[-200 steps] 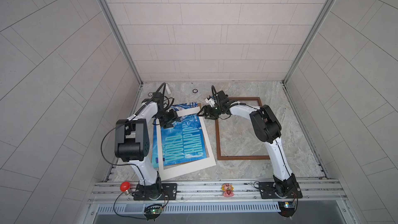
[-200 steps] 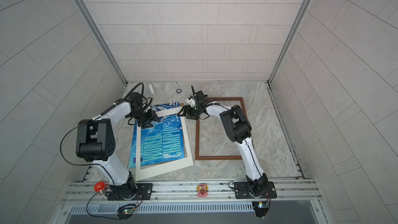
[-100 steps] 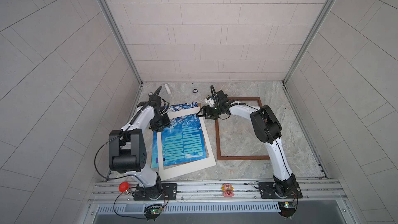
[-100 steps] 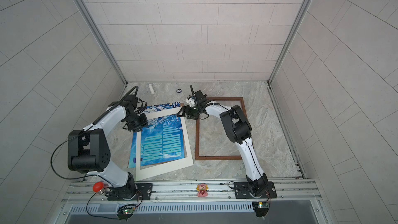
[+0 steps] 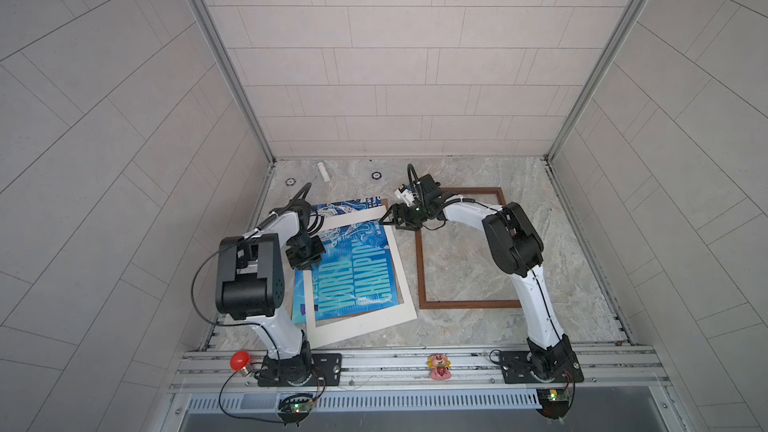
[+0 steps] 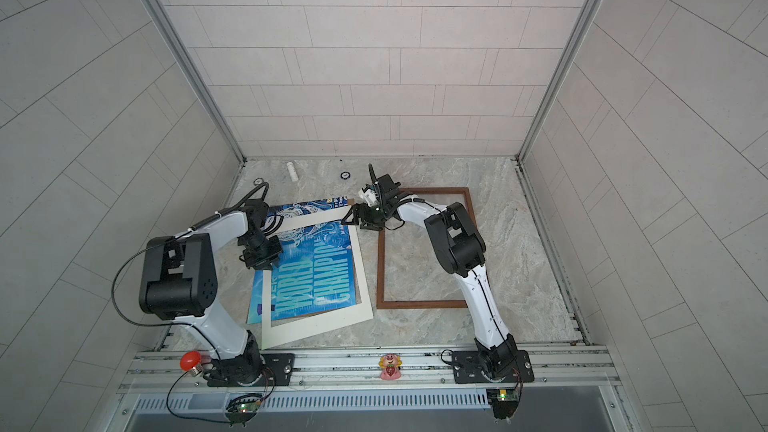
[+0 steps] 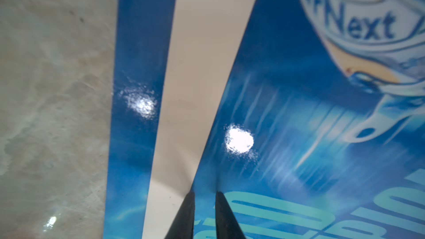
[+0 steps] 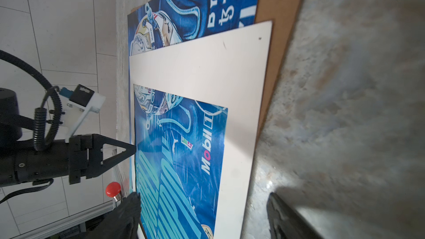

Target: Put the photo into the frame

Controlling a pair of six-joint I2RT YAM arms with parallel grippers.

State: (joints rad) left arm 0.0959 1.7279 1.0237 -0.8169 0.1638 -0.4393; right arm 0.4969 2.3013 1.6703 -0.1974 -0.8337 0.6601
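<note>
On the left half of the marble table (image 5: 469, 251), lying flat and skewed: the photo (image 5: 353, 272), sandwiched under a cream mat (image 5: 361, 320) and over a brown backing board (image 8: 282, 8), just beside but wholly outside the frame (image 5: 469, 305), itself empty on the right. Poised at the mat's inner left edge, over the blue print: the left gripper (image 7: 204, 196), fingers set close together with only a slim gap, any grip on mat or paper impossible to confirm from the wrist views or the top views. Hovering at the mat's far corner nearest the frame: the right gripper (image 5: 390, 220), fingers spread wide, holding nothing. Likely step in hand: clearing the mat off the photo. To do it well: pinch the mat's thin edge alone, not the glossy sheet beneath; lift low and level, sharing the load between both arms to avoid bending the card; watch for the print clinging and sliding along; set the mat down well away from the frame's opening, leaving the dark wood rails undisturbed for the drop-in to follow.
</note>
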